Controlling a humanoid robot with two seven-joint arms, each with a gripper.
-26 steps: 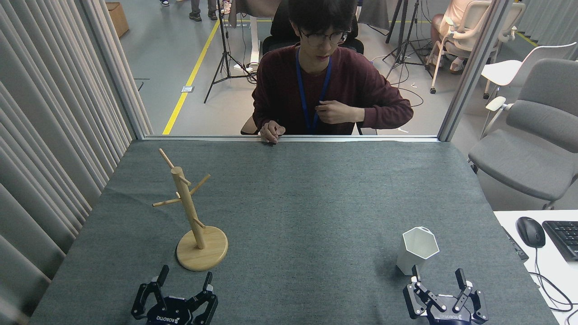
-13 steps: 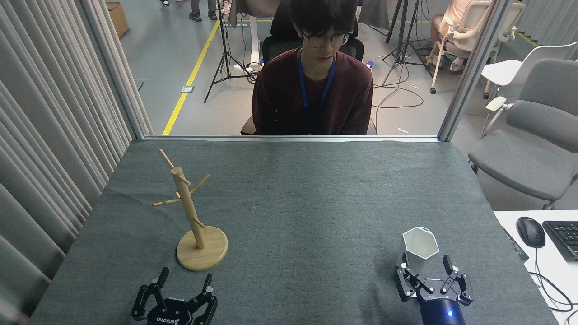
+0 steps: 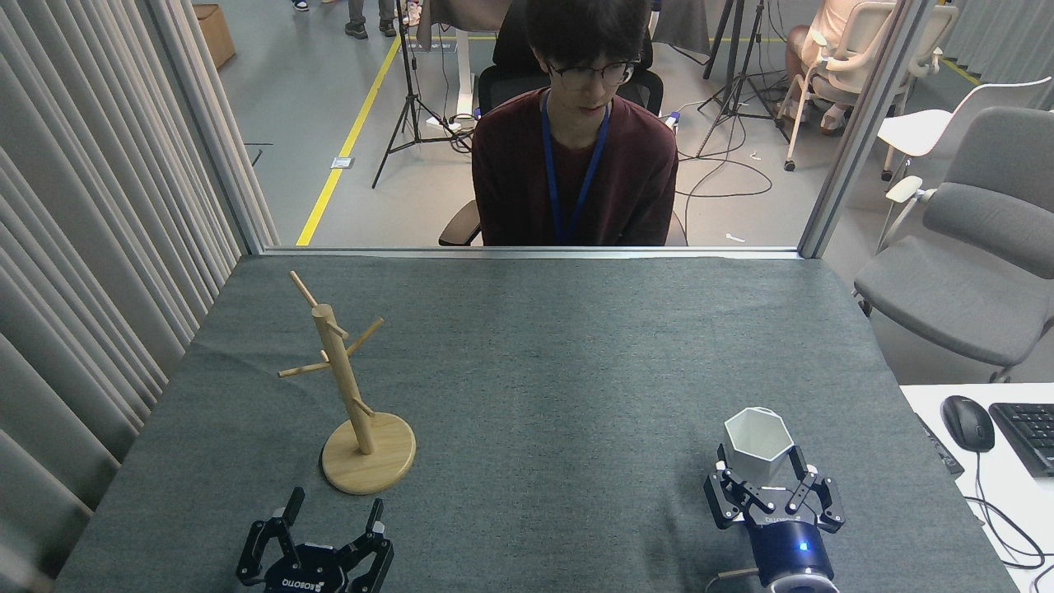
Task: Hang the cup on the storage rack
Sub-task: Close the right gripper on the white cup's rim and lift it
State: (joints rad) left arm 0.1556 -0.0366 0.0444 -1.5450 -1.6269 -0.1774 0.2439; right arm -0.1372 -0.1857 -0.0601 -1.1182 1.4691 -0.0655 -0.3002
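Observation:
The white faceted cup (image 3: 757, 441) stands upright on the grey table cloth at the near right, its hexagonal rim facing up. My right gripper (image 3: 760, 458) reaches in from the bottom edge, and its two black fingers (image 3: 797, 461) stand open at the cup's left and right walls, hiding its lower body. A bit of the handle shows behind the far rim. The wooden storage rack (image 3: 344, 387), a round base with an upright post and thin angled pegs, stands at the near left with nothing on it. My left gripper (image 3: 333, 512) hangs open just in front of the rack's base, holding nothing.
A person (image 3: 576, 156) sits behind the table's far edge (image 3: 527, 252). Curtains (image 3: 90, 247) line the left side. A grey chair (image 3: 980, 247) stands at the right, with a white desk holding a mouse (image 3: 967, 422) and keyboard (image 3: 1029, 432).
My right gripper has advanced from the near edge to the cup and put its open fingers around it. The cup has shifted slightly left. The person drew one hand off the table edge.

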